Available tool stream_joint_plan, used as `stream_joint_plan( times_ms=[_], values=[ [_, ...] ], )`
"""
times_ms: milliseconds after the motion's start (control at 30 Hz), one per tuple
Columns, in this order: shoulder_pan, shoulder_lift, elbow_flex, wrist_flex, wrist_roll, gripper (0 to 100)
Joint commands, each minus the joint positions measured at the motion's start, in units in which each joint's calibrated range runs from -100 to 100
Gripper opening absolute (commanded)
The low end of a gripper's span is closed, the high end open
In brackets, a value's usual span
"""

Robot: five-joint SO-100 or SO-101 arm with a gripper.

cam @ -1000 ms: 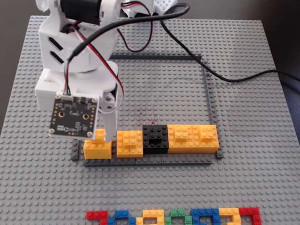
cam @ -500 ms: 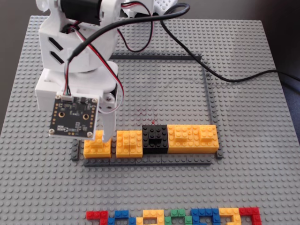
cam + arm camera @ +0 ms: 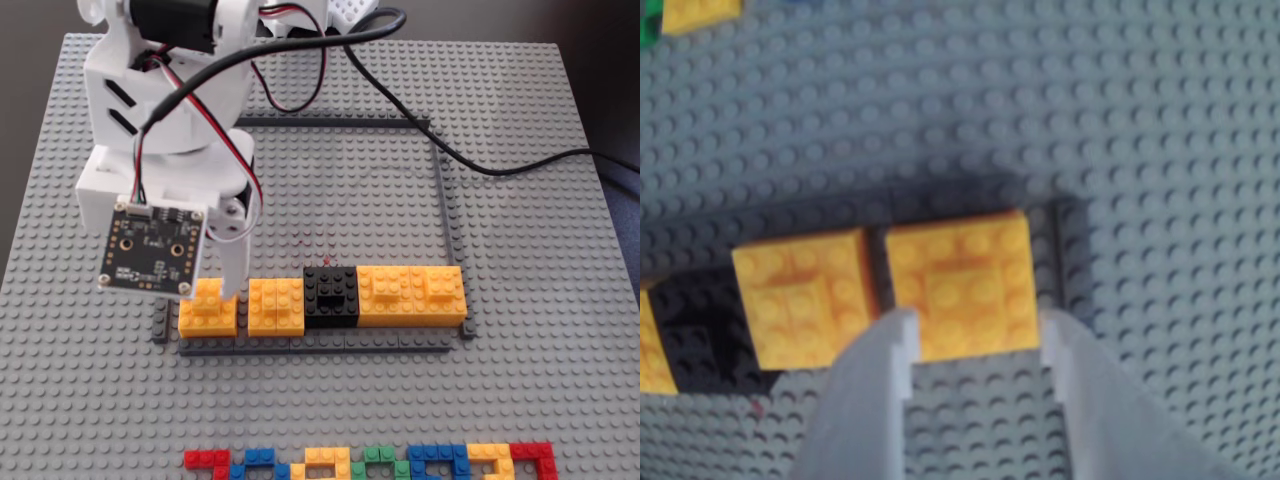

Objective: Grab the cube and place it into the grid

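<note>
The cube point(image 3: 208, 308) is a square yellow-orange block with a raised brick on top. It sits on the baseplate in the near-left corner inside the grid point(image 3: 335, 122), a square outline of thin dark grey strips. In the wrist view the cube point(image 3: 965, 280) lies just beyond my fingertips, next to a dark strip point(image 3: 1065, 250). My gripper point(image 3: 980, 338) is open, with a fingertip at each near corner of the cube. In the fixed view the gripper point(image 3: 215, 285) hangs over the cube, partly hidden by the camera board.
Right of the cube in the fixed view stand a split yellow block point(image 3: 276, 305), a black block point(image 3: 330, 297) and a wide yellow block point(image 3: 412, 295). A multicoloured brick row point(image 3: 370, 465) lies at the near edge. A black cable point(image 3: 470, 160) crosses the grid's far right.
</note>
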Motion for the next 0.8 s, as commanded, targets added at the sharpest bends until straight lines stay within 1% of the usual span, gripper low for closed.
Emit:
stream_joint_plan(
  times_ms=[0, 267, 367, 467, 567, 767],
  values=[
    [-1.3, -7.2, -5.2, 1.7, -0.6, 15],
    [-2.7, -12.5, -5.7, 3.4, -1.9, 14],
    [-3.1, -15.2, -5.6, 4.4, -2.0, 11],
    [-3.6, -18.3, -5.7, 6.0, -2.0, 5],
    [-4.4, -22.2, -5.7, 8.0, -2.2, 0],
    [-6.3, -31.3, -3.2, 11.6, -3.4, 0]
  ],
)
